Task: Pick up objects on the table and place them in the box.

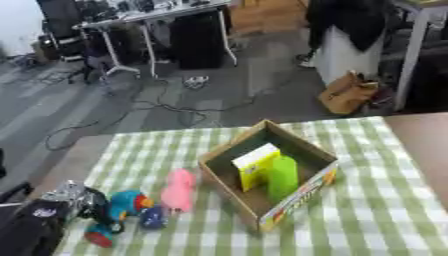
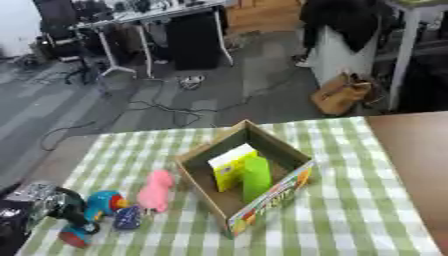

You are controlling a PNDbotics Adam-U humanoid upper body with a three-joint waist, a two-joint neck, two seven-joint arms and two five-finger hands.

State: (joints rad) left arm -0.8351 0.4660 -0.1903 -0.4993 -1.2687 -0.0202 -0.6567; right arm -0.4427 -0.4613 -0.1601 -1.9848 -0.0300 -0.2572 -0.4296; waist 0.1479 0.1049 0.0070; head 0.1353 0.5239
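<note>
An open cardboard box (image 1: pixel 308 146) sits at the middle of the green checked cloth, holding a yellow-and-white carton (image 1: pixel 255 164) and a green bottle (image 1: pixel 283 177). Left of the box lies a pink toy (image 1: pixel 179 190). Further left is a teal and orange toy (image 1: pixel 127 205) drill with a red base (image 1: pixel 98 239), and a small dark blue object (image 1: pixel 153 217) beside it. My left hand (image 1: pixel 77 199) is at the lower left, its fingers curled around the toy drill's handle. The right hand shows in neither view.
The checked cloth (image 1: pixel 376 200) covers the table, with bare brown table (image 1: pixel 424 135) to the right. Beyond the far edge are the floor with cables (image 1: pixel 157 107), a brown bag (image 1: pixel 348 92) and desks.
</note>
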